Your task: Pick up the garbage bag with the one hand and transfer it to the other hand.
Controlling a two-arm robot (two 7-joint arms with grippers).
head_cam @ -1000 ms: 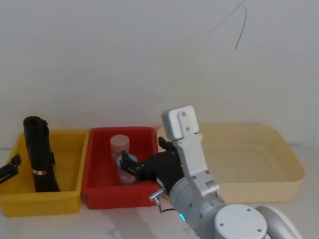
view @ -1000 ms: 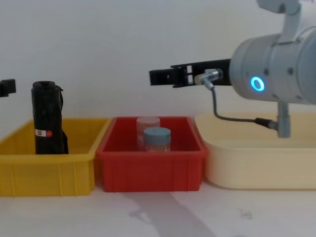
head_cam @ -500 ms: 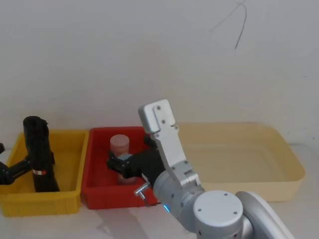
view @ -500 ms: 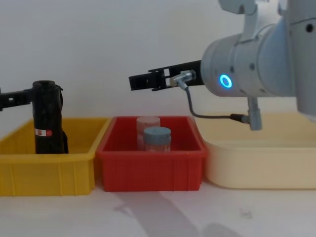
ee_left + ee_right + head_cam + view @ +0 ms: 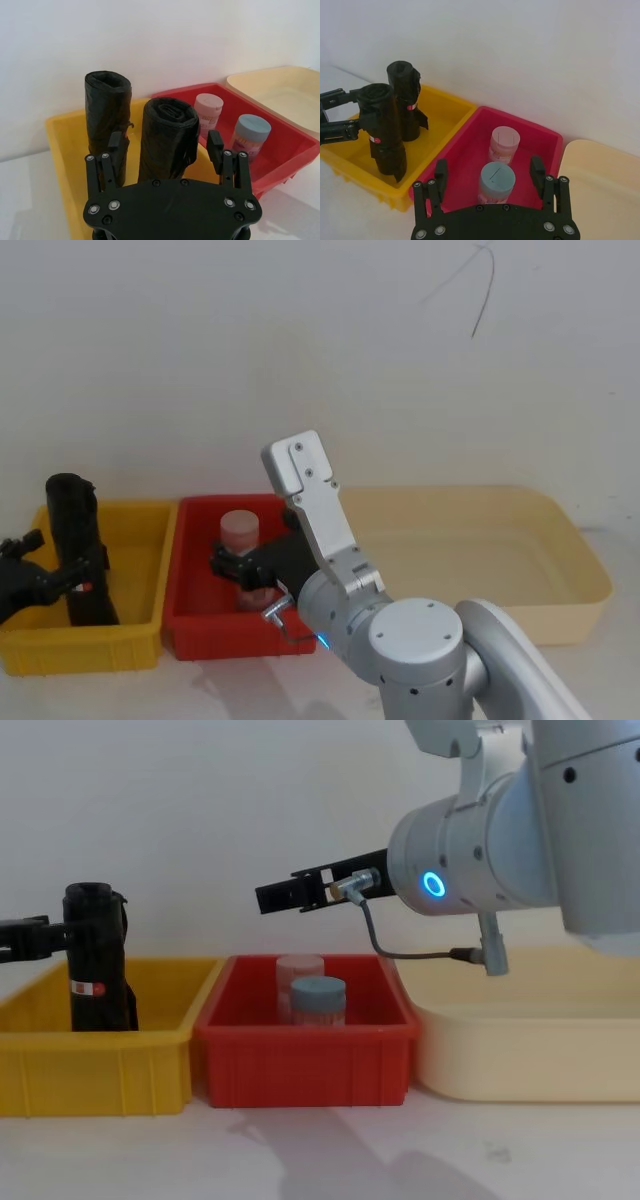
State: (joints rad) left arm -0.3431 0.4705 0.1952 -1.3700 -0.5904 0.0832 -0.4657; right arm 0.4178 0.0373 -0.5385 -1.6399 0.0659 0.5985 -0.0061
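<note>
The left gripper, jaws apart, straddles the garbage bag standing in the yellow bin at far left — centre it, then squeeze mid-roll. The right gripper, also spread, hovers above the red bin.
</note>
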